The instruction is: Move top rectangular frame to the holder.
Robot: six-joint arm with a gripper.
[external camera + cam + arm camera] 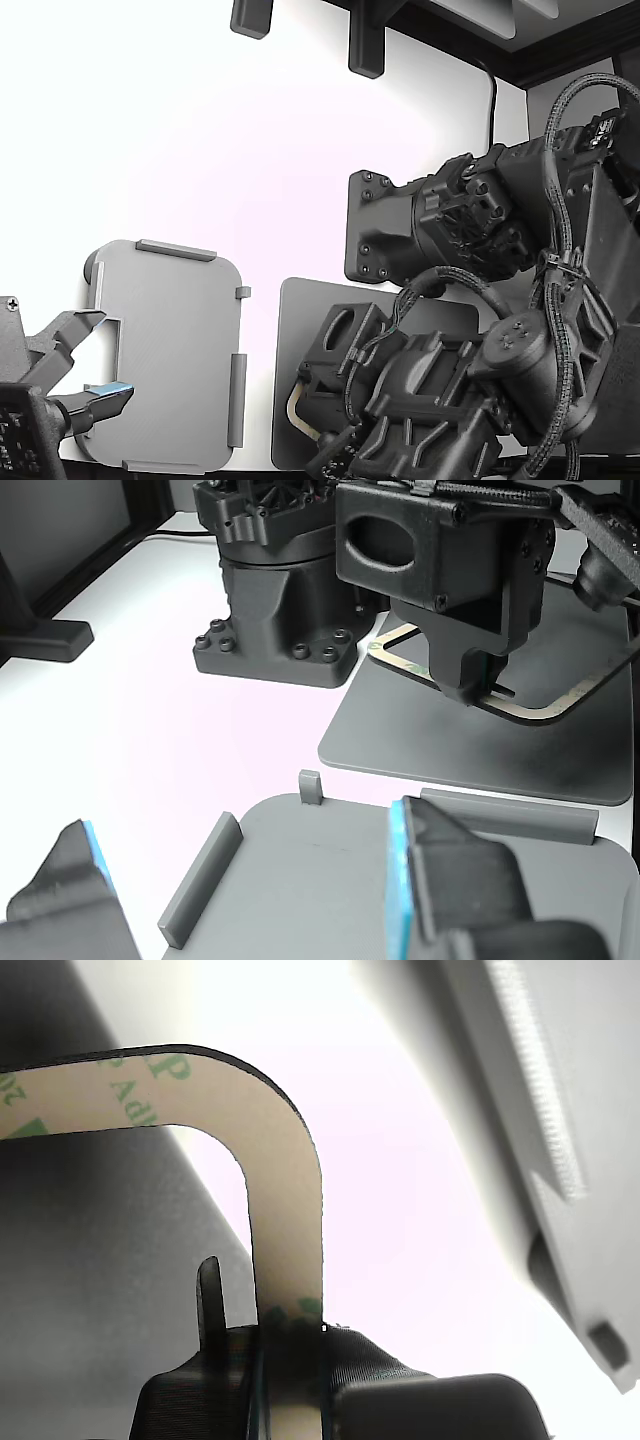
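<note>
The top rectangular frame (285, 1200), tan with green print, is pinched along one side by my gripper (290, 1360). In the other view my gripper (478, 685) holds the frame (560, 702) tilted, just above the dark grey mat (430, 745). Whether its far edge touches the mat I cannot tell. In the exterior view only a tan curve of the frame (297, 398) shows beside my arm. The holder, a light grey tray (170, 350) with edge tabs, lies at the exterior view's left, apart from the mat. It also fills the near foreground of the other view (330, 860).
A second arm's gripper (75, 375) with blue pads (400, 870) stands open over the holder's near edge. A black arm base (270, 600) stands behind the mat. Dark brackets (365, 45) hang at the exterior view's top. The dark mat (295, 310) lies under my arm.
</note>
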